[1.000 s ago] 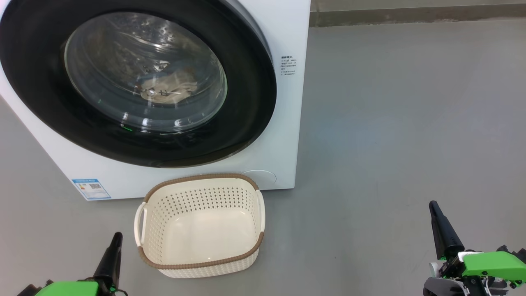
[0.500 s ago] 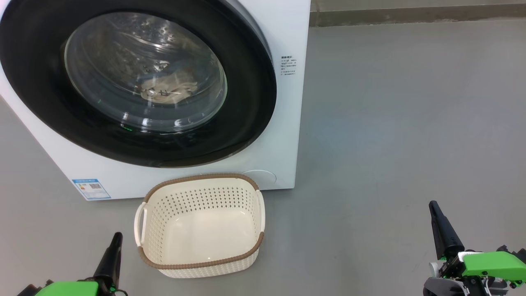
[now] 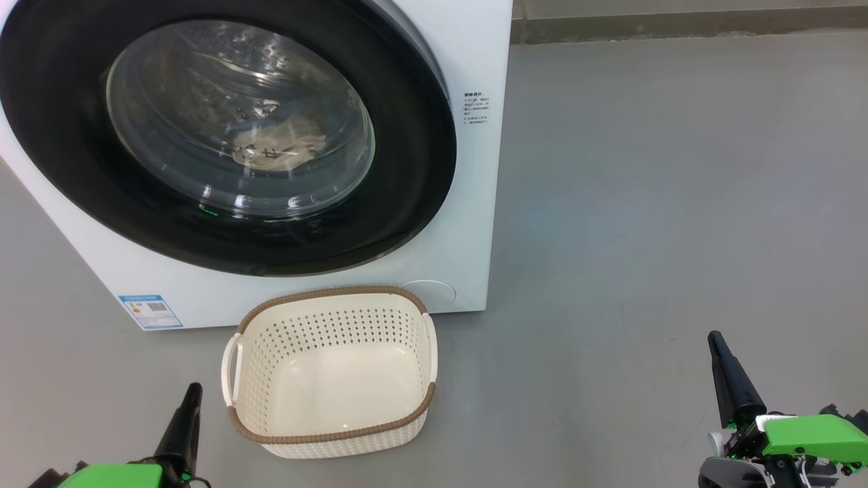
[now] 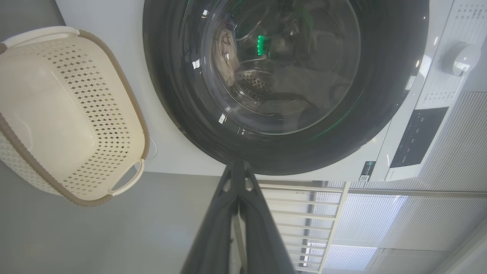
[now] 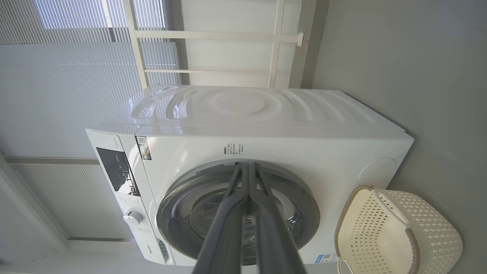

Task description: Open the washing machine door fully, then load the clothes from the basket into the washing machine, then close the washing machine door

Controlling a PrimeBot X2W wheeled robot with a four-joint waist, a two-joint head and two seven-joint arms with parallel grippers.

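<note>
The washing machine point(image 3: 468, 224) point(image 5: 266, 144) stands at the upper left of the head view with its round black-rimmed door point(image 3: 413, 169) point(image 4: 380, 95) point(image 5: 304, 198) flat against the front. Through the glass, the clothes point(image 3: 278, 149) point(image 4: 224, 57) lie in the steel drum as cream and grey folds. The cream basket point(image 3: 332, 369) point(image 4: 68, 114) point(image 5: 395, 236) sits on the floor before the machine and holds nothing. My left gripper point(image 3: 193, 393) point(image 4: 237, 167) hangs shut at the lower left, beside the basket. My right gripper point(image 3: 715, 342) point(image 5: 249, 167) is shut at the lower right, far from the machine.
Grey floor point(image 3: 664, 203) spreads wide to the right of the machine. A blue label point(image 3: 150, 310) marks the machine's lower left corner. A control panel and knob point(image 4: 456, 59) point(image 5: 132, 217) sit along its top. White blinds point(image 5: 57, 95) and a wall stand behind it.
</note>
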